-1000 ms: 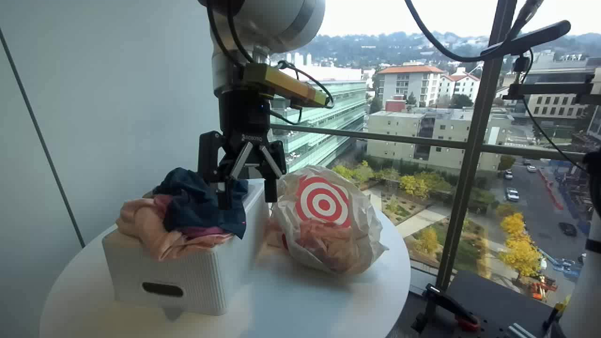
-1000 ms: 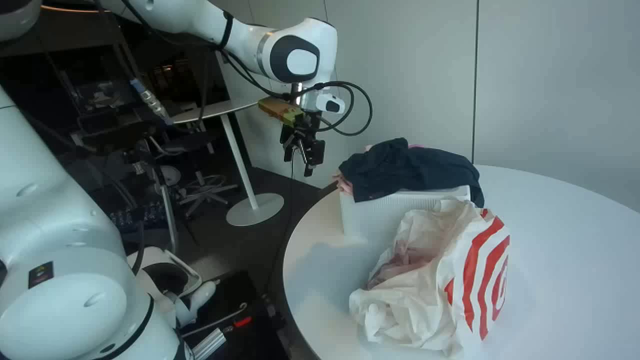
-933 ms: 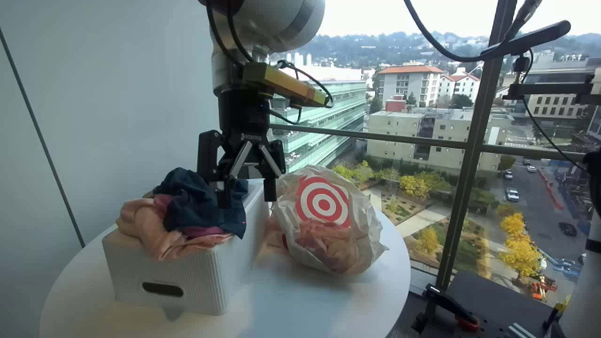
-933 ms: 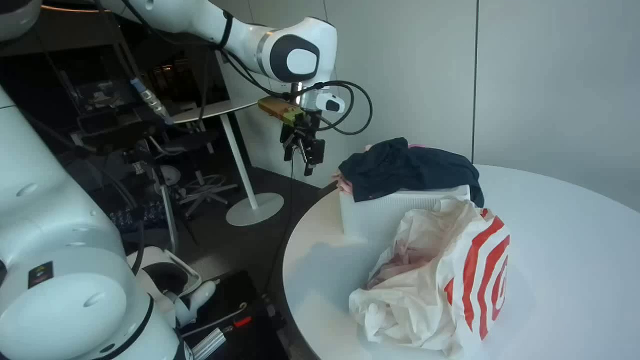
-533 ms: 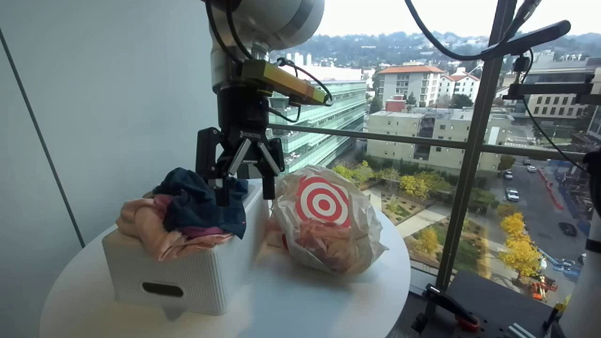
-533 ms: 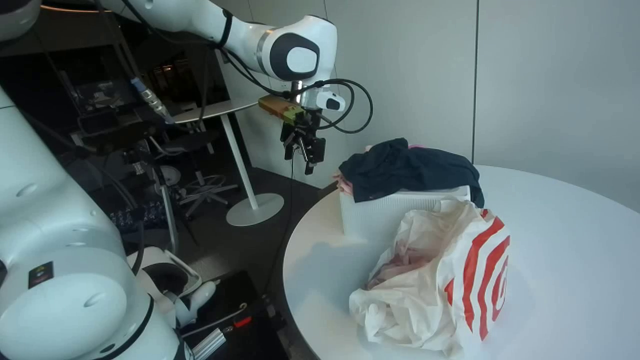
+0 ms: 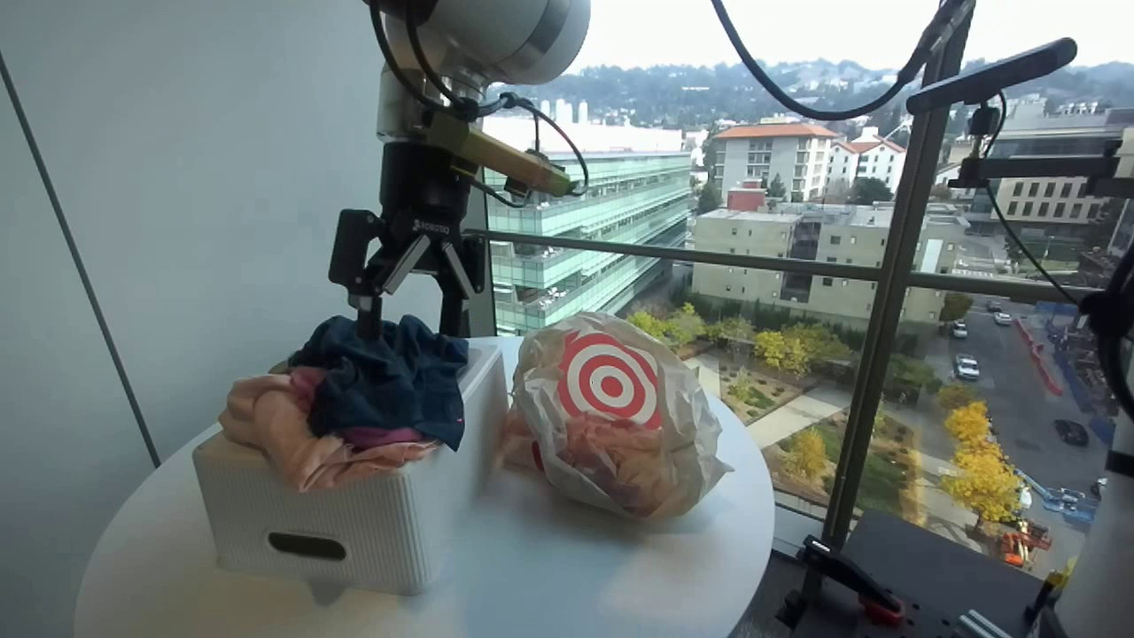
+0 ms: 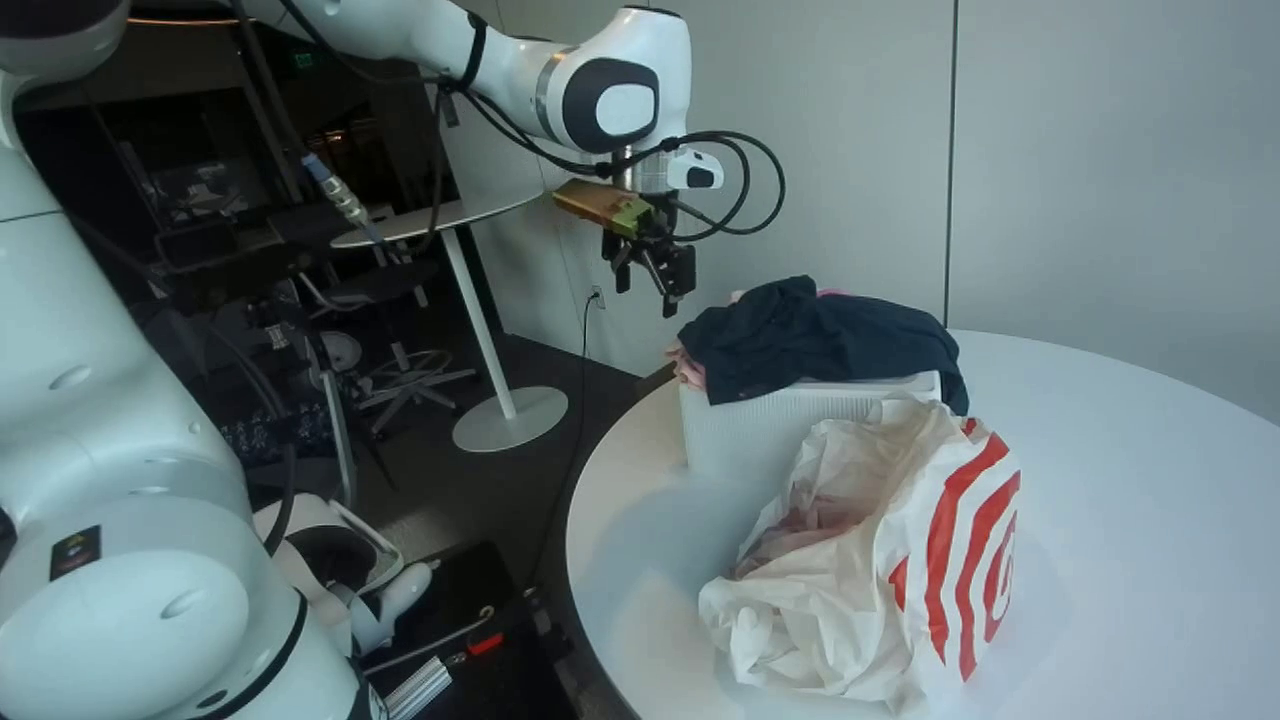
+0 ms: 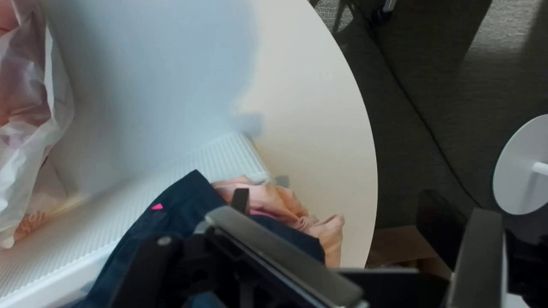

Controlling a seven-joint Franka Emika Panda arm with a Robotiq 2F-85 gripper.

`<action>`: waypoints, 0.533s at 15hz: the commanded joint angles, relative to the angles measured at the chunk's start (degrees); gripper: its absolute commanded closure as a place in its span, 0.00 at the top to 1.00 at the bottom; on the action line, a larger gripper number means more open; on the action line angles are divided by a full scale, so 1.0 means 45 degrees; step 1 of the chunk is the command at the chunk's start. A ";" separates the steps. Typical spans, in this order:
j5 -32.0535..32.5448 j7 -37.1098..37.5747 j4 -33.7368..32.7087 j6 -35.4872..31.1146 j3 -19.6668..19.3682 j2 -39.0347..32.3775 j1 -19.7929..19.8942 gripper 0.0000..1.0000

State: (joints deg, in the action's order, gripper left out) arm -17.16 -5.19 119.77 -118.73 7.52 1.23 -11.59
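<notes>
Gripper (image 7: 411, 330): wide | nearby ribbed white bin (image 7: 372, 523): heaped navy garment (image 7: 390, 385) over peach cloth (image 7: 275, 430) | bullseye shopping bag (image 8: 950, 540): pinkish fabric (image 8: 812, 525) inside

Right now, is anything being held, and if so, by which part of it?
Nothing is held: the fingers stand apart with nothing between them, clear of the dark cloth.

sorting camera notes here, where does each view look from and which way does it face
From beside the table, an exterior view faces the box and a window; the gripper and end of the arm show.
From beside the arm, an exterior view faces the bag and a pale wall; gripper and much of the arm show.
From above the gripper, the wrist view faces down over dark cloth and floor; only the gripper shows.
Both exterior views share the box, the bag, the dark cloth and the table.
</notes>
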 commanded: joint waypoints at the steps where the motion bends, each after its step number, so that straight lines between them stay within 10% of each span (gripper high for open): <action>1: 0.0276 -0.0980 -0.2080 -0.1331 -0.0044 -0.1583 0.0442 1.00; 8: 0.1698 -0.1986 -0.5594 -0.2059 -0.0025 -0.5350 0.0987 1.00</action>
State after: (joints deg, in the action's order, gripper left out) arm -12.61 -13.06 103.48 -128.08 7.09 -14.73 -7.65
